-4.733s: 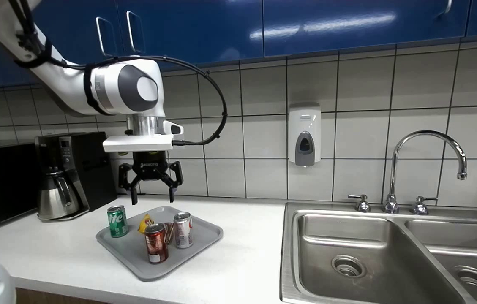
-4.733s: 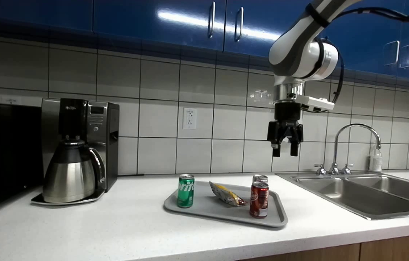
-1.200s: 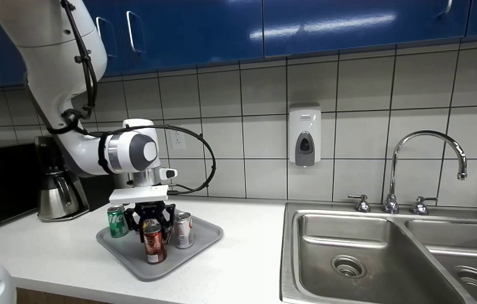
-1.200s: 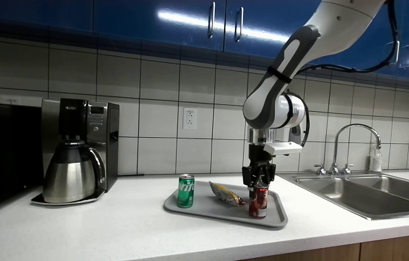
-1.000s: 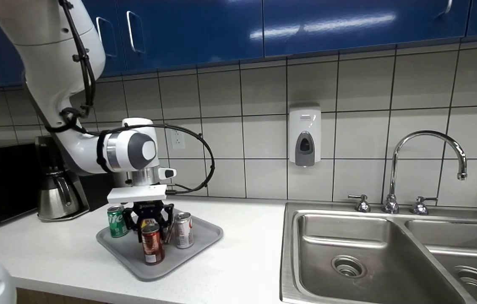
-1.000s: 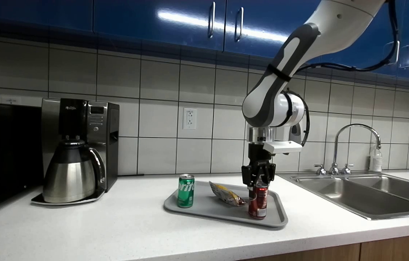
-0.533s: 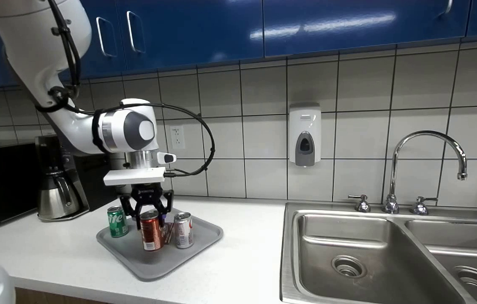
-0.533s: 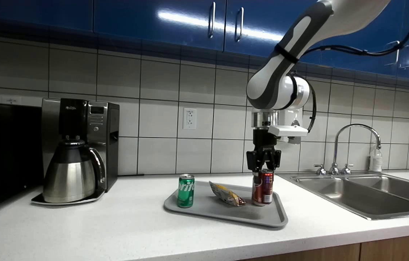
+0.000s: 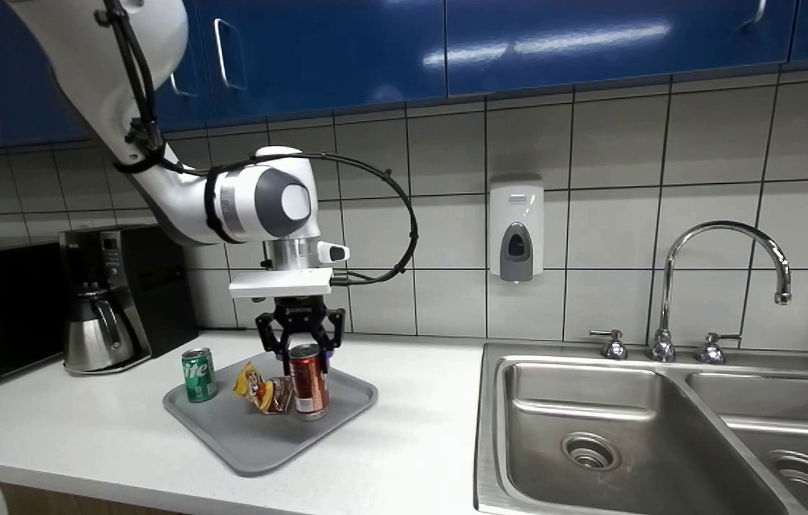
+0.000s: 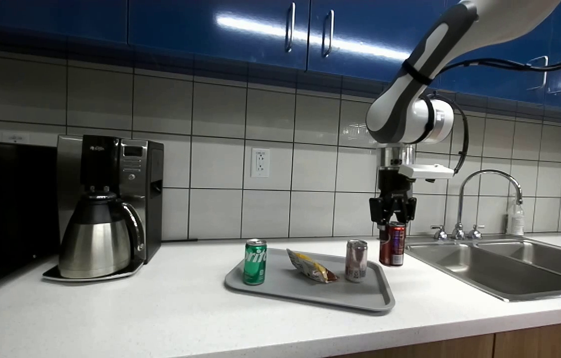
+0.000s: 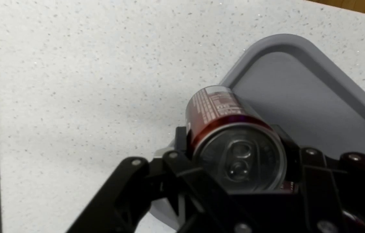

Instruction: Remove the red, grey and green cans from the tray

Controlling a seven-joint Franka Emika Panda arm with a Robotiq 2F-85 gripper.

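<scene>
The counter (image 9: 414, 443) stretches before me, the sink (image 9: 661, 436) let into it, the tray (image 10: 305, 292) lying to one side. About over the tray's sink-side edge, the gripper (image 9: 305, 363) pinches the red can (image 10: 397, 246), held roughly upright. I'd carry it well past the tray, lower till it sits flat, then let go gently. The grey can (image 10: 356, 262) and green can (image 10: 255, 263) stand on the tray
</scene>
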